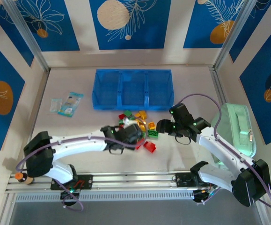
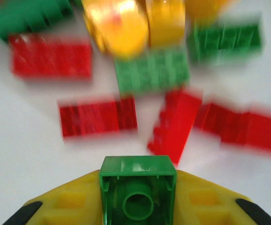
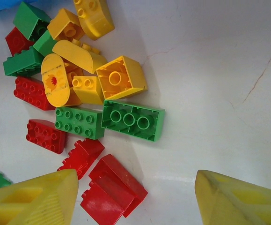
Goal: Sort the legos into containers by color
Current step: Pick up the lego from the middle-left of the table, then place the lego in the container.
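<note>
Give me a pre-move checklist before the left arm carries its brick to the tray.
1. Left claw shut on green brick: ok.
2. Brick centred between the fingers: ok.
3. Right claw open, holding nothing, above the pile: ok.
4. Tray holds no bricks yet: ok.
5. Which tray section takes green: cannot tell.
6. Clearance between the two claws: cannot tell.

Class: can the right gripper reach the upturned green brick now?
Probably yes: the right gripper is open, and the upturned green brick has bare table along one side.
</note>
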